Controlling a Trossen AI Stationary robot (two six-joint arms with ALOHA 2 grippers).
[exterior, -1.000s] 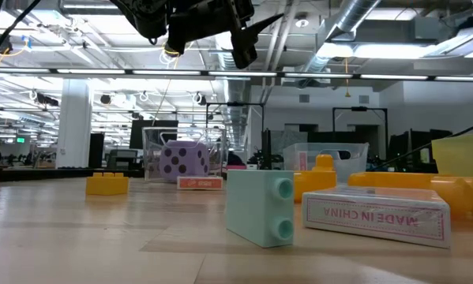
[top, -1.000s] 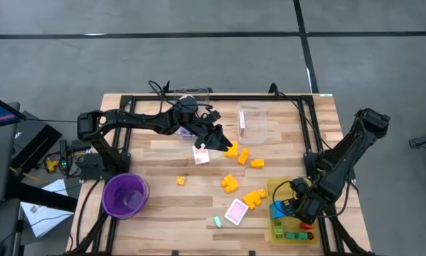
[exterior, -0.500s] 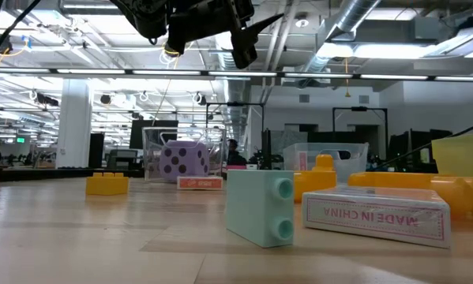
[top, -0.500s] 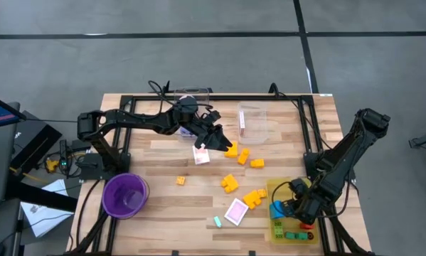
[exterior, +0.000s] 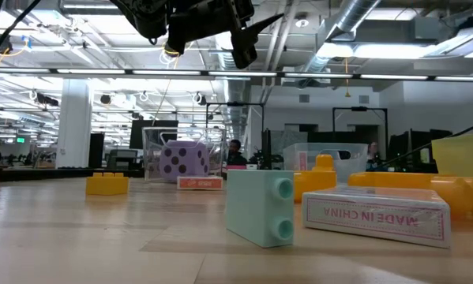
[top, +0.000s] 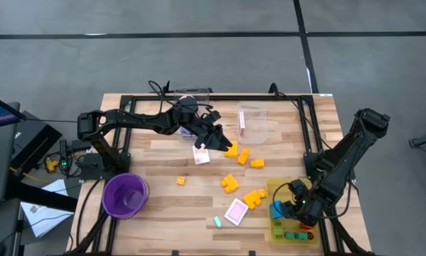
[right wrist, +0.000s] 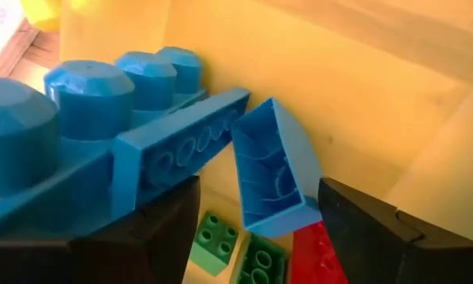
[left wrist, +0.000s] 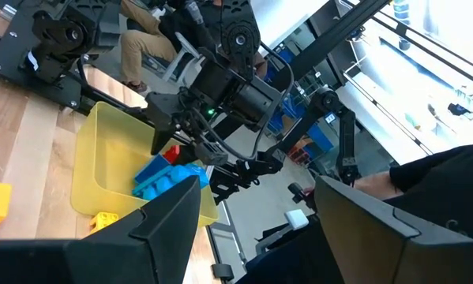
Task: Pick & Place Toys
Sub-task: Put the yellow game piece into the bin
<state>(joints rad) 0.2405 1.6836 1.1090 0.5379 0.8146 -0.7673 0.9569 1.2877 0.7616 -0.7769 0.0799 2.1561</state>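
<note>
The right arm reaches down at the table's four o'clock corner, its right gripper (top: 296,210) lowered into the yellow plastic tray (top: 277,229). In the right wrist view its fingers stand spread apart, with a small blue hollow block (right wrist: 274,170) lying loose between them, open side up and tilted, its long axis running toward the tray wall. Beside it lies a long blue studded plastic brick (right wrist: 94,118), above green bricks (right wrist: 238,251) and a red piece (right wrist: 319,254) on the tray floor.

The left arm stretches across the table's far side toward twelve o'clock, its left gripper (top: 218,138) hovering with fingers apart, holding nothing, above orange and yellow blocks (top: 242,155) scattered around the table's centre.
</note>
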